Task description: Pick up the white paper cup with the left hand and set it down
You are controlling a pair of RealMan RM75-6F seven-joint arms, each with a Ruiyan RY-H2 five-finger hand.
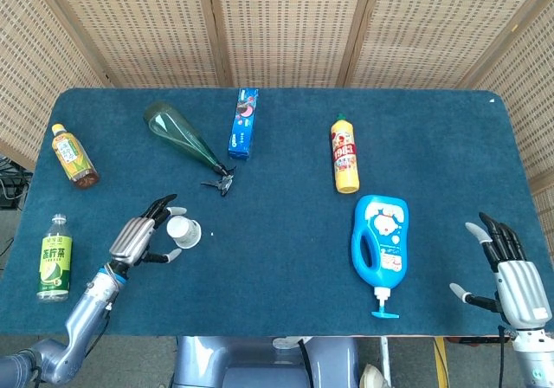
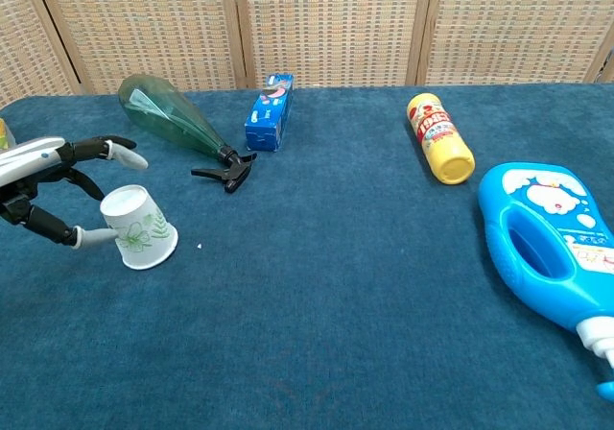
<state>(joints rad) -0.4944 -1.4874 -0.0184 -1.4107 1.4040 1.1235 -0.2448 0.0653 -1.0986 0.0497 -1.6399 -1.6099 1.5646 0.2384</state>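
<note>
One blue-covered table [image 1: 277, 154] carries all items, with the left hand [image 1: 138, 241] low at its near-left area and the right hand [image 1: 511, 271] at the near-right edge. Largest is the blue detergent jug [image 1: 379, 242], lying flat well to the right of the left hand and just left of the right hand, spout toward the near edge. Next, the green spray bottle [image 1: 180, 137] lies on its side beyond the left hand, its black trigger end nearest that hand. A yellow bottle [image 1: 344, 154] lies flat far beyond and to the right of the left hand. A blue box [image 1: 244, 123] lies flat beyond the spray bottle's trigger. Two tea bottles lie to the left of the left hand: the green-labelled bottle [image 1: 54, 258] just beside it, the amber tea bottle [image 1: 74, 156] farther off. Smallest, the white paper cup [image 2: 140, 228] rests upside down on the table, immediately right of the left hand; one lower finger [image 2: 91, 239] touches its wall, while the other fingers are spread apart and hold nothing. The right hand has its fingers extended and apart, empty.
</note>
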